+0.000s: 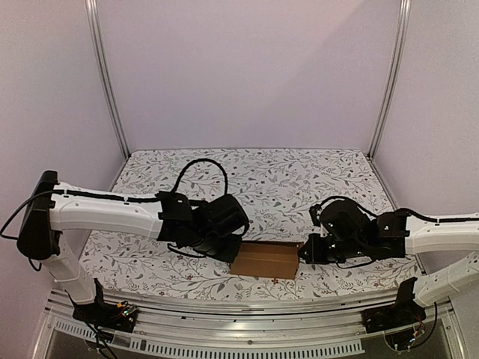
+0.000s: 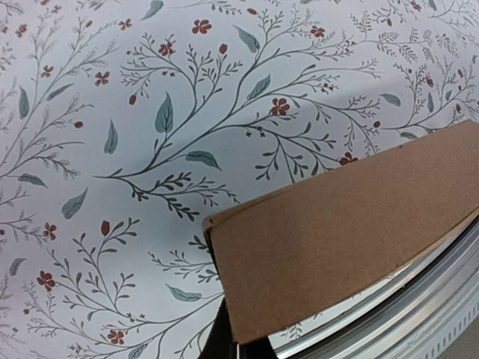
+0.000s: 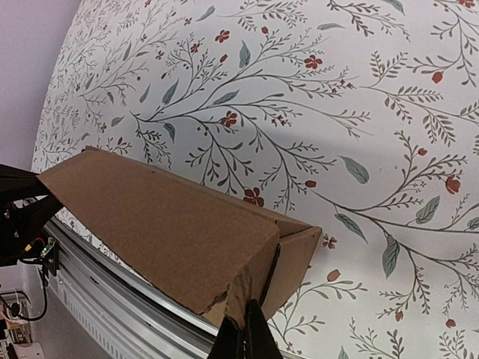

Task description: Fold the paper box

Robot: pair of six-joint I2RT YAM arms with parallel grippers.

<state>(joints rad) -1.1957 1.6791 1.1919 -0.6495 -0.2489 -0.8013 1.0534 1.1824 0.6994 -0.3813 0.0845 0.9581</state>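
**Now: box at the table's near edge, a gripper at each end**

Nearest, a metal rail (image 1: 239, 318) runs along the front of the table (image 1: 284, 176), with the arm bases bolted at its two ends. Just behind it the box (image 1: 266, 260) lies flat on the flowered cloth, its long side parallel to the rail and roughly midway between the arms. It is plain brown and folded into a low, narrow carton.

The left gripper (image 2: 228, 342) meets the box's left end, fingers together, with the near-left corner of the cardboard right at the tips. The right gripper (image 3: 243, 336) is likewise closed at the right end, where an end flap stands slightly ajar and its edge looks ragged. Whether either gripper has cardboard pinched between its fingers cannot be told.

Both white forearms reach in from the sides, low over the table, black cables looping above their wrists.

Farther back the cloth stretches to pale walls, with two aluminium posts (image 1: 108, 75) in the rear corners.
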